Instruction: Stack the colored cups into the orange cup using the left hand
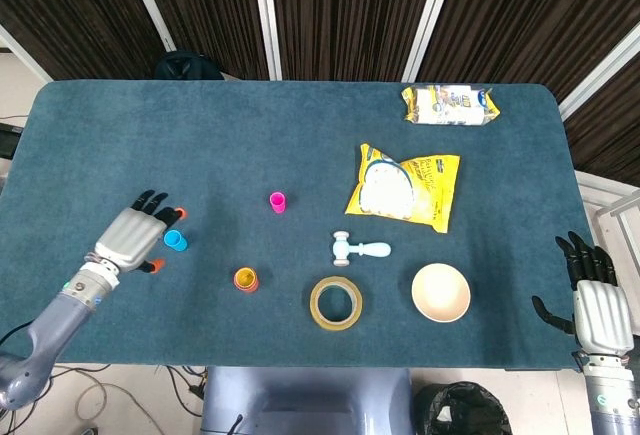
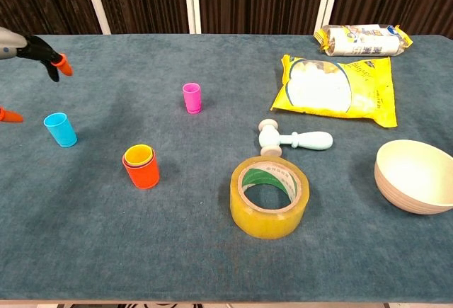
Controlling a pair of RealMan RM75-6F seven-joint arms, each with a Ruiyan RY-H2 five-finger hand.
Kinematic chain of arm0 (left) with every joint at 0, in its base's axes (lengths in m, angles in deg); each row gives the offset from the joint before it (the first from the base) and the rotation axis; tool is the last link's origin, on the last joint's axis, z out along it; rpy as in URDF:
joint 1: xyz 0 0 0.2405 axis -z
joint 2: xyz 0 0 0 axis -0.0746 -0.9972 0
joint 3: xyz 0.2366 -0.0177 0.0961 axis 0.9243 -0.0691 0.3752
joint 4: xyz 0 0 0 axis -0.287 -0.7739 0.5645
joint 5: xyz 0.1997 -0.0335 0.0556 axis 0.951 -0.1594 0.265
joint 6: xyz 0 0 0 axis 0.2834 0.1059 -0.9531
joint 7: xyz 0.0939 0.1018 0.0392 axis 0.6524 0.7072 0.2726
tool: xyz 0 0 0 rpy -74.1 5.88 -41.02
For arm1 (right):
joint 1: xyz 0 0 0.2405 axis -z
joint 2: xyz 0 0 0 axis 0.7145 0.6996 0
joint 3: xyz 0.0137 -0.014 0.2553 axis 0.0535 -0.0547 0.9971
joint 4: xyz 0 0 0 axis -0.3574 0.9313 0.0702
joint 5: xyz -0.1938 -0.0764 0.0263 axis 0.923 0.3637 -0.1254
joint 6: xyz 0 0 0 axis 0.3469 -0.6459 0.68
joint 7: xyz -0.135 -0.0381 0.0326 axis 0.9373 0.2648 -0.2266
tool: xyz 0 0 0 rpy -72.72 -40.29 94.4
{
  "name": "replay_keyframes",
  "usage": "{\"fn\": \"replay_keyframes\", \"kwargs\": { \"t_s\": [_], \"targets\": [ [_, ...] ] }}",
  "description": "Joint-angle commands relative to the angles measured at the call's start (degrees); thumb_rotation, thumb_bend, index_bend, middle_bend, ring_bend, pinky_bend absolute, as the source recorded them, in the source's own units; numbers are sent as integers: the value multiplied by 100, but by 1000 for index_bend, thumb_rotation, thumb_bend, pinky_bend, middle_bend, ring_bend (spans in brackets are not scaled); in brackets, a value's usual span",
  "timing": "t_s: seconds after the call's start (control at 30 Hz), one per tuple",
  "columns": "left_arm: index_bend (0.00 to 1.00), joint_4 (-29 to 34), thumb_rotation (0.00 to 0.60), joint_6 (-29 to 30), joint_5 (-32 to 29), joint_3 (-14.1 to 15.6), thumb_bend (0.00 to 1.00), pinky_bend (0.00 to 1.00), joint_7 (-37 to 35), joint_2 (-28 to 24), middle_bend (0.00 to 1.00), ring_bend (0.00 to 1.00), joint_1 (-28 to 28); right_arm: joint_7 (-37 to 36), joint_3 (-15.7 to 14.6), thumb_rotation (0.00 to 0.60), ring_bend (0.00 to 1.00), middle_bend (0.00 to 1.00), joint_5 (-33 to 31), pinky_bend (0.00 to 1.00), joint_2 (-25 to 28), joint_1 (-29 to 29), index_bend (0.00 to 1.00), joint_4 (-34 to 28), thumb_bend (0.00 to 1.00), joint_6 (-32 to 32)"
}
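The orange cup (image 1: 245, 279) (image 2: 141, 169) stands upright near the table's front, with a yellow cup (image 2: 139, 155) nested inside it. A blue cup (image 1: 175, 241) (image 2: 60, 129) stands to its left. A pink cup (image 1: 278, 201) (image 2: 192, 98) stands further back, toward the middle. My left hand (image 1: 135, 234) hovers just left of the blue cup, fingers spread, holding nothing; the chest view shows only its fingertips (image 2: 56, 62) at the left edge. My right hand (image 1: 593, 295) hangs beyond the table's right front corner, fingers apart and empty.
A roll of yellow tape (image 1: 336, 303) (image 2: 270, 197) lies right of the orange cup. A small white and blue mallet (image 1: 359, 248) (image 2: 294, 138), a cream bowl (image 1: 441, 292) (image 2: 415, 175), a yellow snack bag (image 1: 405, 186) (image 2: 337, 88) and a second packet (image 1: 449, 105) (image 2: 362, 39) fill the right half.
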Motion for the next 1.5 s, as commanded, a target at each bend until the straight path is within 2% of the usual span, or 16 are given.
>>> {"fn": "replay_keyframes", "kwargs": {
  "t_s": [0.03,0.23,0.43,0.93,1.5],
  "targets": [
    [203,-419,600,55,117,-10,188,55,-142,190,229,0,-136,31,-12,600,96,45,0,3,-23,-11,98,15,324,22],
    [226,-965,600,-92,75,-48,189,56,-189,505,230,0,-210,96,-15,600,96,45,-35,2,-74,-27,98,72,324,59],
    [256,-1246,600,-238,58,-147,203,57,-216,739,235,0,-196,136,-29,600,96,45,-51,3,-123,-49,98,113,324,113],
    [349,-1575,600,-574,89,-250,239,57,49,1238,249,0,-73,128,-24,600,96,45,-73,3,-136,-53,98,137,324,130],
    [403,-1656,600,-530,84,-309,252,58,306,1329,269,0,-118,143,-34,600,96,45,-73,3,-149,-58,98,139,325,147]
  ]
}}
